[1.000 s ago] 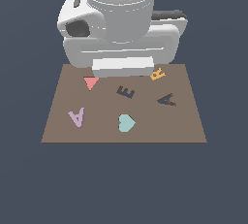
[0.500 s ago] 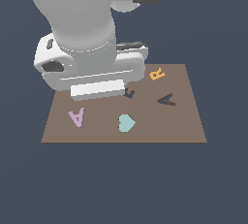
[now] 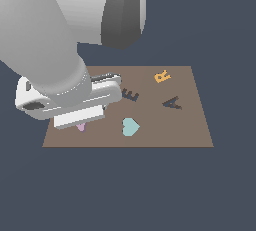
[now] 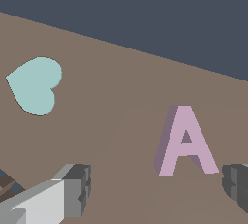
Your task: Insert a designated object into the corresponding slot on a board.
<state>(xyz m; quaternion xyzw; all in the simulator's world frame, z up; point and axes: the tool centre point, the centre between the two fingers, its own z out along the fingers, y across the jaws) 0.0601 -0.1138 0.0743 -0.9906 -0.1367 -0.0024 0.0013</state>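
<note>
The lilac letter "A" block [image 4: 186, 142] lies flat on the brown board [image 3: 190, 125]; in the exterior view only a small lilac edge [image 3: 81, 126] shows under my hand. My gripper [image 4: 157, 191] is open, with one fingertip [image 4: 77, 189] on one side of the block and the other [image 4: 237, 184] just past it, low over the board. The dark "A" shaped slot [image 3: 172, 103] is on the exterior view's right of the board. In the exterior view the fingers are hidden by the hand [image 3: 70, 100].
A teal heart [image 3: 130, 126] lies near the board's front middle and shows in the wrist view [image 4: 35, 85]. A dark "E" recess [image 3: 131, 95] and an orange "R" [image 3: 162, 76] sit further back. The arm's bulk covers the exterior view's left of the board.
The arm has swung from the board's back toward the exterior view's left front and come down over the lilac A, now covering most of it.
</note>
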